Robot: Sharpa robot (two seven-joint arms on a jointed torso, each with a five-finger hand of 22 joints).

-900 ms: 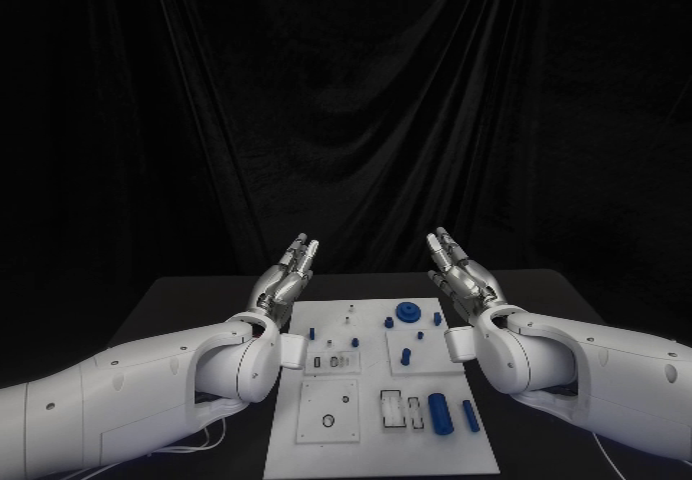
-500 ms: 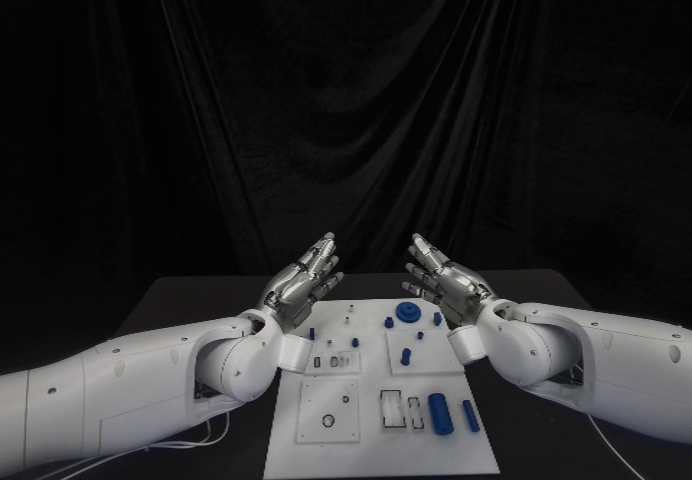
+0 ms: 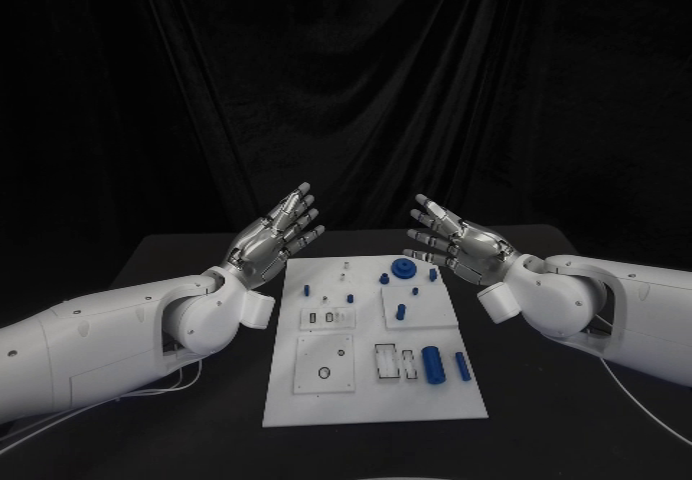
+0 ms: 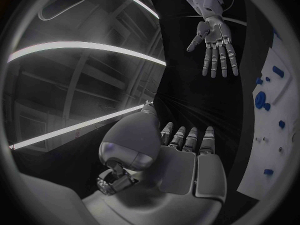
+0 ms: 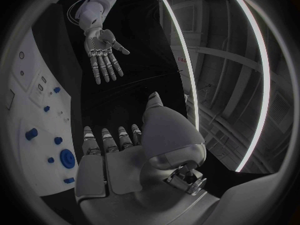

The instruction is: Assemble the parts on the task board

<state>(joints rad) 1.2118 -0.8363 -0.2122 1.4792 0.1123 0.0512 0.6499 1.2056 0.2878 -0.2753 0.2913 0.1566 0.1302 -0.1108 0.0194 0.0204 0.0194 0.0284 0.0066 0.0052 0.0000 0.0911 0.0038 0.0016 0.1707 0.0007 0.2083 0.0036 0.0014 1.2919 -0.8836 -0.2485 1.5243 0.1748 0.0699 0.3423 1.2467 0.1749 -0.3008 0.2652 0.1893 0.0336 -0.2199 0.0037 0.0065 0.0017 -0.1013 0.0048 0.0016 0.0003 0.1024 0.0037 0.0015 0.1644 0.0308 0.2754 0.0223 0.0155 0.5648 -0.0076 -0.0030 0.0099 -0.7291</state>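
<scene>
Both the left hand [image 3: 274,238] and right hand [image 3: 454,247] are raised, fingers spread, holding nothing. The board [image 3: 361,395] lies flat on the tabletop [image 3: 173,270] between them, blue parts [image 3: 405,268] loose on it. Risk: a careless descent could scatter small pieces.

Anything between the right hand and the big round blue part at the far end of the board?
Nothing visible. The right hand hangs open above the table, just right of the task board, and the round blue part stands beside it with only open space between. The left hand is across the board, out of the way.
</scene>
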